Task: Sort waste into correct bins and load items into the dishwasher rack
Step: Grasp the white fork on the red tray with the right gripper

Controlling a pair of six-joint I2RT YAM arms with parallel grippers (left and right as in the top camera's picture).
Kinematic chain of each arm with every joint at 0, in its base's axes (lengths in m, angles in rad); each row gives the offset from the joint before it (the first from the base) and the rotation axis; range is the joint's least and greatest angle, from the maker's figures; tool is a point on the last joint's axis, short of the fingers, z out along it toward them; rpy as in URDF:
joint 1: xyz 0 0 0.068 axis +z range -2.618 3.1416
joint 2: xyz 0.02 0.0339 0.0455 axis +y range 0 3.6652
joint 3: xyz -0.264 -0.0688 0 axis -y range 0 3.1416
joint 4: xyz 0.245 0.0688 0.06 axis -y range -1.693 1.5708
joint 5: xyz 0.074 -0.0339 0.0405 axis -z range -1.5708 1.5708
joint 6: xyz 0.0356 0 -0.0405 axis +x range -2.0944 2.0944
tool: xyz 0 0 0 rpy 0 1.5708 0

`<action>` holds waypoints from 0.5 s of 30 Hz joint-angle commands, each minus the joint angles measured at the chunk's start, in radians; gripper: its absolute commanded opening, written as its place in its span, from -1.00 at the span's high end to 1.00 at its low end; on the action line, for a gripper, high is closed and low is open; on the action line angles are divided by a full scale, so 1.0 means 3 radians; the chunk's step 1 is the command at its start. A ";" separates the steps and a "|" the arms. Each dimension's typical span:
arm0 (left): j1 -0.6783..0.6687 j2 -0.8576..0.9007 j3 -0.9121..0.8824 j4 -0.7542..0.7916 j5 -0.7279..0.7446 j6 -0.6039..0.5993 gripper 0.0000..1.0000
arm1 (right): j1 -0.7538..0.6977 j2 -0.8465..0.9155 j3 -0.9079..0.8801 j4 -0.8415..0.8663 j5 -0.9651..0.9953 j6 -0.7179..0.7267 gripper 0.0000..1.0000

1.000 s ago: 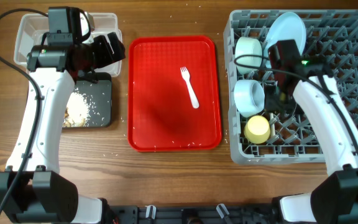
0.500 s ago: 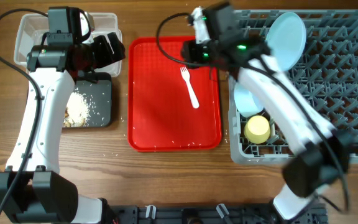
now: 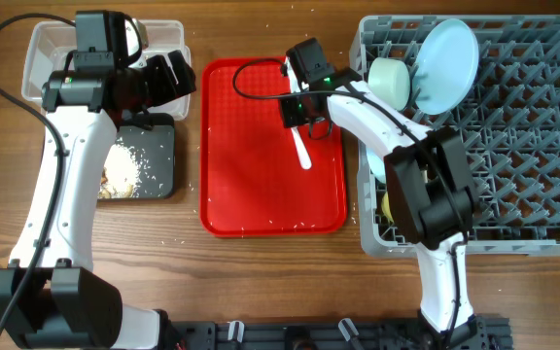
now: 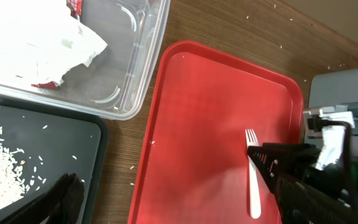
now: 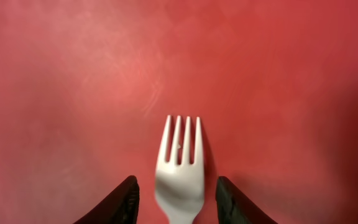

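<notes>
A white plastic fork [image 3: 302,148] lies on the red serving tray [image 3: 251,175]. My right gripper [image 3: 299,109] is low over the fork's tines. In the right wrist view its open fingers [image 5: 176,190] stand either side of the fork [image 5: 180,163], apart from it. My left gripper [image 3: 168,78] hovers open and empty over the near edge of the clear tub [image 3: 42,58]. The tub holds the white napkin [image 4: 36,37] and red wrapper [image 4: 74,6]. The black tray [image 3: 158,160] holds rice crumbs [image 3: 124,165]. The spoon is out of view.
The grey dishwasher rack [image 3: 533,146] at the right holds a pale blue plate [image 3: 447,53] on edge, a pale green bowl [image 3: 392,83] and a yellow cup [image 3: 388,206] partly behind my right arm. White crumbs dot the wooden table.
My right arm has swung from the rack leftward to the red tray and now sits over the fork's tines. The left arm has not moved.
</notes>
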 commanded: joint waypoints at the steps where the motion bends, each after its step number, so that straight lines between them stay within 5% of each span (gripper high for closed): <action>1: 0.0015 -0.0036 0.0043 0.0009 -0.0018 0.0018 -1.00 | -0.0003 0.0164 0.0023 -0.0015 0.0065 0.0051 0.21; 9: 0.0015 -0.0036 0.0043 0.0009 -0.0018 0.0018 -1.00 | -0.0001 0.0243 0.0020 -0.0045 -0.0140 0.0413 0.91; 15: 0.0015 -0.0036 0.0043 0.0009 -0.0018 0.0018 -1.00 | -0.0006 -0.0113 0.0024 -0.0200 -0.0328 0.0493 0.91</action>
